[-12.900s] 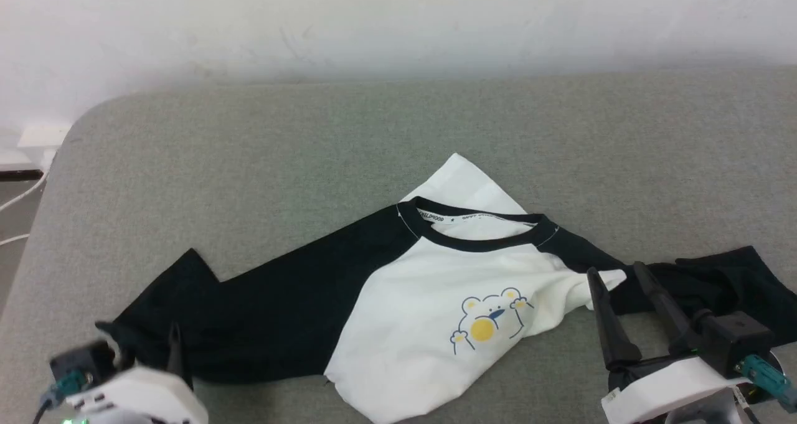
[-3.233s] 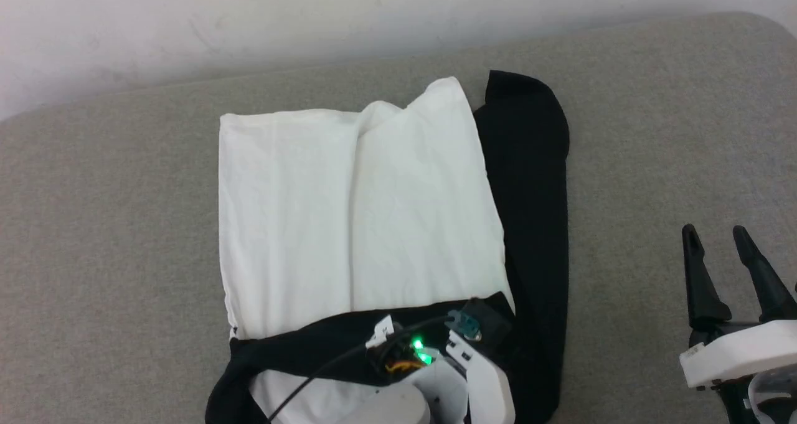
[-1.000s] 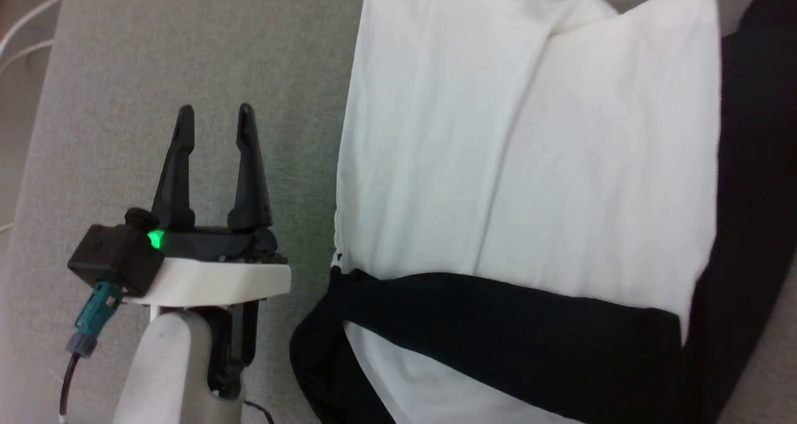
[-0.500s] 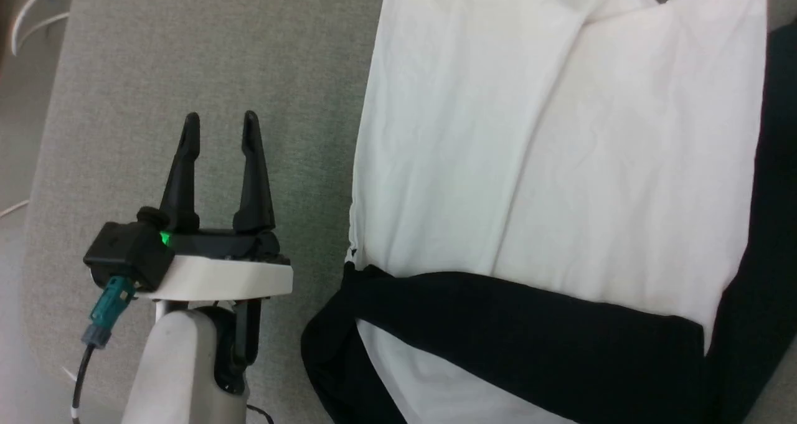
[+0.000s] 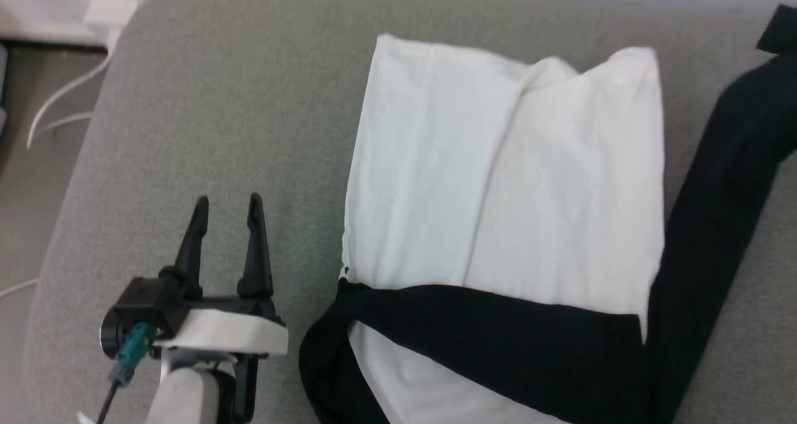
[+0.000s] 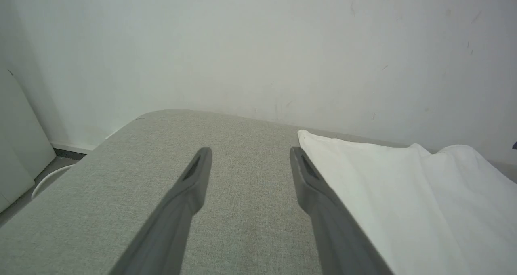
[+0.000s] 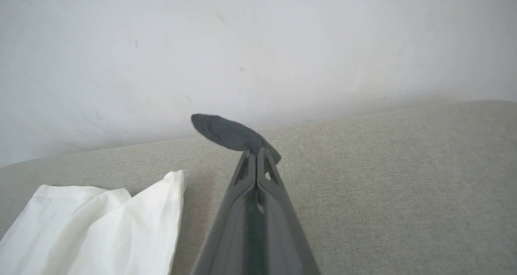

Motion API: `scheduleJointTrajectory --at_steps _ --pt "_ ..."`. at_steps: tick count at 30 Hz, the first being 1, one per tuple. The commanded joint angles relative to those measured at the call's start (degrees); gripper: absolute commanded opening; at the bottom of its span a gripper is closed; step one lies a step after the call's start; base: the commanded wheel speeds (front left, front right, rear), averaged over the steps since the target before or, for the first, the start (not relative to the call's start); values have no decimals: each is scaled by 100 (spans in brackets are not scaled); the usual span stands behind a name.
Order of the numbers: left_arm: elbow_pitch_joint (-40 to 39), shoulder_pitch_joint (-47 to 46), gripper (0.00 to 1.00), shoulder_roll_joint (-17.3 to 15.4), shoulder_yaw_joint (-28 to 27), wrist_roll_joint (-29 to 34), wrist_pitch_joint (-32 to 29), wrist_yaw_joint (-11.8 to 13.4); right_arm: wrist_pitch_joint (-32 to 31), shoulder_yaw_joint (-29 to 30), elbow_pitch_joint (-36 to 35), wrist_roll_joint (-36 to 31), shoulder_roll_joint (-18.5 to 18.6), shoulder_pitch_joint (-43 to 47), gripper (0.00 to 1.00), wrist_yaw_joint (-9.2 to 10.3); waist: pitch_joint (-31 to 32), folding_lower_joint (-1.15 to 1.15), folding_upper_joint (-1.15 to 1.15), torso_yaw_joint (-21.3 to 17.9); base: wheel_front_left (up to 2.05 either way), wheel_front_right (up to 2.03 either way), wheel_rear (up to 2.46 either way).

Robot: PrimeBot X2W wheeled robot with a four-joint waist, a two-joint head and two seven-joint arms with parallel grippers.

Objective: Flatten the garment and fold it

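At about ten o'clock in the head view, a thin white cable (image 5: 65, 92) loops over the dark floor beside the rounded corner of the grey woven fabric surface (image 5: 218, 100). At eight o'clock the left gripper (image 5: 227, 198), two long dark fingers on a white-and-black wrist body, stands over bare grey fabric. Its fingers are spread wide with nothing between them. It is just beside the shirt's left edge and apart from it. In its own wrist view the left gripper (image 6: 250, 150) points to twelve o'clock at a plain white wall (image 6: 258, 45), and pale cloth lies from three to five o'clock.

The garment (image 5: 498, 181), a soft shirt with a large white body panel and black sleeves, lies on the surface from the centre to the right. Its white panel is spread out, with one long crease running from twelve toward six o'clock. A folded black sleeve band (image 5: 498, 315) lies across the panel's lower part at six o'clock. A long black sleeve (image 5: 716, 193) runs from five o'clock up to the corner at two o'clock, drawn out away from the panel.

In the right wrist view the right gripper (image 7: 256, 152) has its fingers pressed together on the sleeve's dark end (image 7: 226, 131), which flops toward ten o'clock against the wall. The white panel's corner (image 7: 101, 226) lies at eight o'clock.
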State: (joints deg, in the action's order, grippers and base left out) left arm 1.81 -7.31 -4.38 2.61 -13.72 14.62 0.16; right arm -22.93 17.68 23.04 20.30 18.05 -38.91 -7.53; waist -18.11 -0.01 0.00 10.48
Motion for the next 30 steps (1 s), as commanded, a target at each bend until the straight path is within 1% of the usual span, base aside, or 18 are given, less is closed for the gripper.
scheduleJointTrajectory --at_steps 1,3,7,10,12,15,19,23,26,27,30 --pt "17 96 100 -34 -12 37 -11 47 69 -109 -153 18 -109 183 0 4 693 1 0 -348 0 0 0" --pt "12 230 100 -46 -4 33 -82 73 104 -350 -552 17 -278 514 0 4 920 1 0 -388 0 0 0" --pt "-79 462 100 -93 -13 27 -241 130 165 -851 -1533 71 -731 1175 0 4 1274 1 0 -440 0 0 0" --pt "-167 579 100 -131 0 32 -353 155 149 -1430 -2156 134 -1091 1630 0 4 1426 1 0 -456 0 0 0" --pt "-222 613 100 -144 27 35 -418 159 164 -1859 -2449 227 -1287 1876 0 4 1465 1 0 -439 0 0 0" --pt "-279 633 100 -156 78 37 -490 154 259 -2583 -2605 435 -1458 2180 0 4 1501 1 0 -379 0 0 0" --pt "-316 626 100 -142 139 13 -536 155 497 -3696 -2291 885 -1511 2359 0 4 1433 1 0 -278 0 0 0" --pt "-253 541 100 -134 211 -31 -537 99 868 -4735 -1545 1214 -1514 2217 0 4 1255 1 0 -151 0 0 0" --pt "-162 442 100 -123 253 -61 -509 69 1081 -5293 -808 1238 -1515 2039 0 4 1107 1 0 -64 0 0 0" --pt "-132 414 100 -119 264 -65 -493 69 1156 -5469 -614 1396 -1515 2018 0 4 1074 1 0 -48 0 0 0" --pt "-45 351 100 -113 274 -92 -450 64 1373 -5880 -94 1521 -1516 1884 0 4 981 1 0 -25 0 0 0"
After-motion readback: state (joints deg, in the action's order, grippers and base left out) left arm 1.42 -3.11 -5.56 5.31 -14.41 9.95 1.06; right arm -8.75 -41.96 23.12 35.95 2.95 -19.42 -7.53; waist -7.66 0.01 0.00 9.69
